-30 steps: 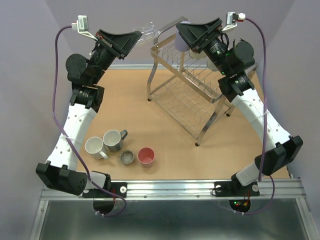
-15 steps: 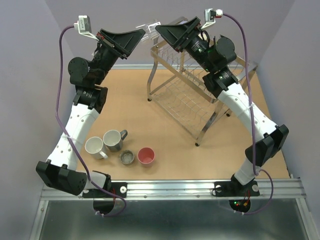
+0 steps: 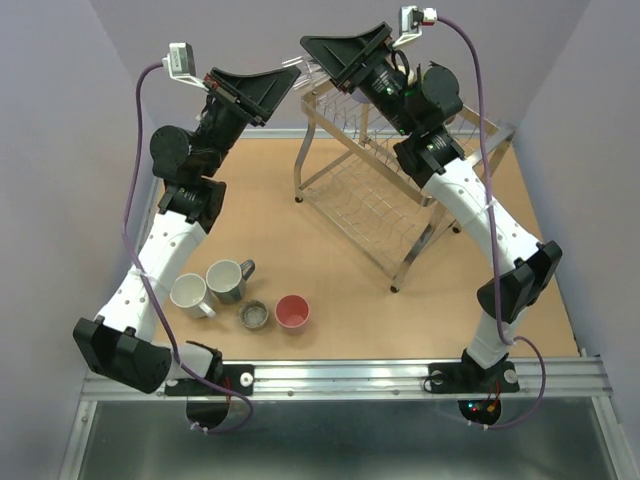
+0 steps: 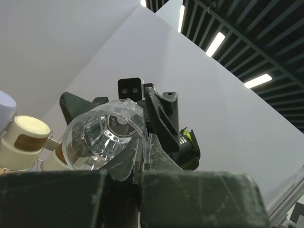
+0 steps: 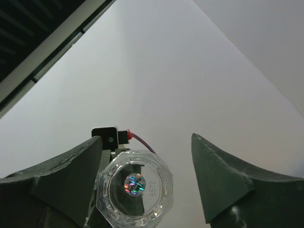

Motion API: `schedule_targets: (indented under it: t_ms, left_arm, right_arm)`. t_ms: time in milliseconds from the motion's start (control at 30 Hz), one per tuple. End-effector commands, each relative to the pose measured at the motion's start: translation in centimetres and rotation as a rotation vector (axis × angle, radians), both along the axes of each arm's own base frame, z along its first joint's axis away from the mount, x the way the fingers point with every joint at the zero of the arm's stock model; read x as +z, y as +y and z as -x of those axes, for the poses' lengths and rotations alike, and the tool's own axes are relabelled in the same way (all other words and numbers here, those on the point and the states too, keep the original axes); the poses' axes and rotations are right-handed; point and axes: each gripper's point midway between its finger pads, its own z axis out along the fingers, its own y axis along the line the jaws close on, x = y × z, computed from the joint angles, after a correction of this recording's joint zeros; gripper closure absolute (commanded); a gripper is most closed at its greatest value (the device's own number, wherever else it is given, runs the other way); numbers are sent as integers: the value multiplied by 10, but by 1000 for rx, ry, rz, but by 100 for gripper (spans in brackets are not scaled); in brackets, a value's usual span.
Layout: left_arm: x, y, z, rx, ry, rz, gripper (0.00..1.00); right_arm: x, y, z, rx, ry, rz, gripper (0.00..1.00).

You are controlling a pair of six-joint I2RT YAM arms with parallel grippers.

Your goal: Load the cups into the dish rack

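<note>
From above, the left claw, clamped on a clear glass cup, meets the right claw high over the looped end of the dish rack. A white mug, a grey mug, a short metal cup and a pink cup stand on the surface near the arms' bases. The left wrist view shows the glass gripped in the left claw, with the right claw close behind it and cream-and-brown cups at the left edge. The right wrist view shows the right claw wide, its fingers on either side of the glass's faceted base, which sits close to one finger rather than centred. A likely hazard is that jaws closing off-centre on smooth glass could twist it loose. Should the left claw let go too early, the glass would fall onto the wire rack or the surface below.
</note>
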Motion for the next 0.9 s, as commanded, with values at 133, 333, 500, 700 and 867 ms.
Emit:
schedule_targets:
  t_ms: [133, 333, 500, 700, 867]
  left_arm:
    - [30, 6, 38, -1, -112, 114, 100]
    - [25, -8, 40, -18, -90, 120, 100]
    - [16, -10, 40, -12, -77, 90, 58]
    - [4, -7, 38, 42, -44, 26, 22]
    - [-7, 0, 39, 76, -21, -5, 13]
  right_arm:
    - [43, -13, 23, 18, -67, -116, 44]
    - [49, -18, 25, 3, -60, -141, 80]
    - [49, -28, 25, -67, -67, -114, 100]
    - [43, -52, 24, -201, -60, -64, 100]
    - [35, -92, 13, -368, -32, -12, 99]
